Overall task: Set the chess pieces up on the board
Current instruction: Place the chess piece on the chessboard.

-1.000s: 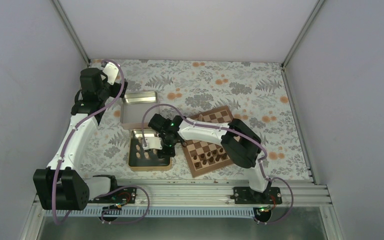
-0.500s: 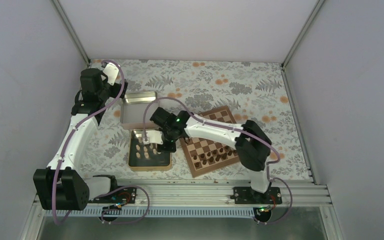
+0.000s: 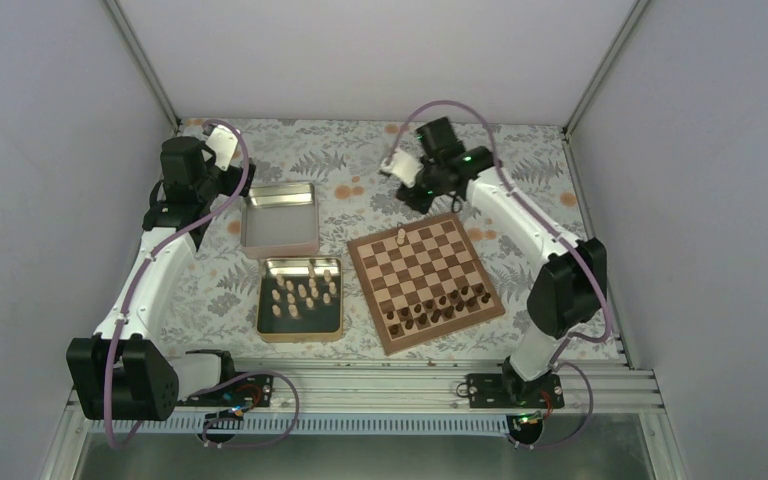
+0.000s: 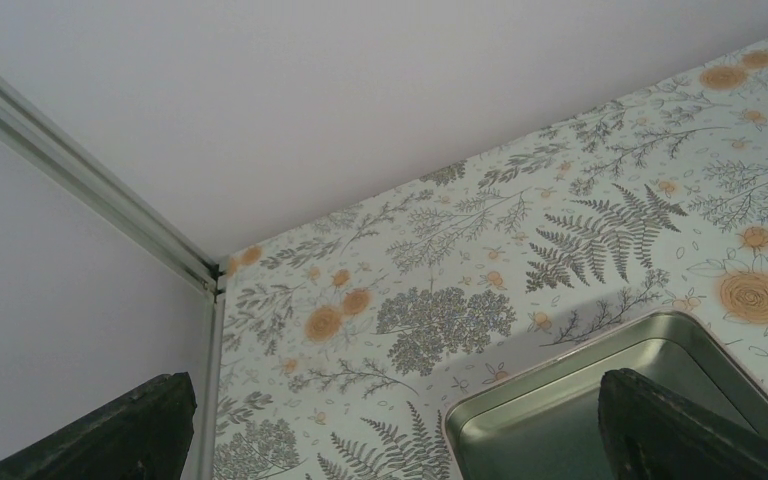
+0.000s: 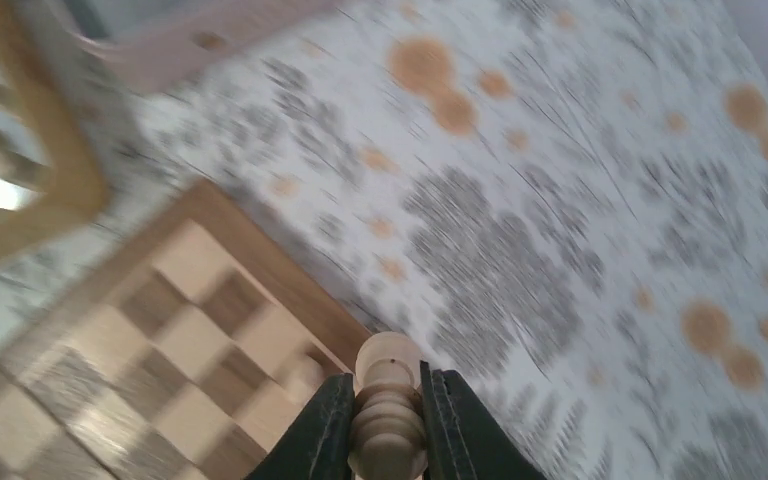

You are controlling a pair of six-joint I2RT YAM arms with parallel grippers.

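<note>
Floral cloth (image 3: 520, 190) covers the table, and the board (image 3: 428, 262) lies a little right of centre in the top view, turned at a slant. Dark chessmen (image 3: 438, 304) fill its two lower rows; a single pale chessman (image 3: 401, 237) stands on the row along its upper edge, toward the left. The other pale pieces (image 3: 300, 293) stand in the open tin (image 3: 300, 337) just left of the board, with a shallow tin (image 3: 280, 225) above it.

The right gripper (image 5: 388, 440) is clamped on a pale piece (image 5: 390, 362), held upright with its round head poking above the fingers. In the top view this arm hangs in the upper centre, beyond the board's upper edge and apart from it. The wrist picture is smeared, so how high the piece rides over the cloth I cannot say for sure. The left gripper (image 4: 397, 400) is spread wide with nothing between its fingers, parked in the upper left over the shallow tin's corner.

The step in hand looks like carrying a second pale piece to that upper edge row. The next move calls for bringing it over a free square beside the pale chessman, lowering until the base sits flat, then letting go without tipping the neighbour.
</note>
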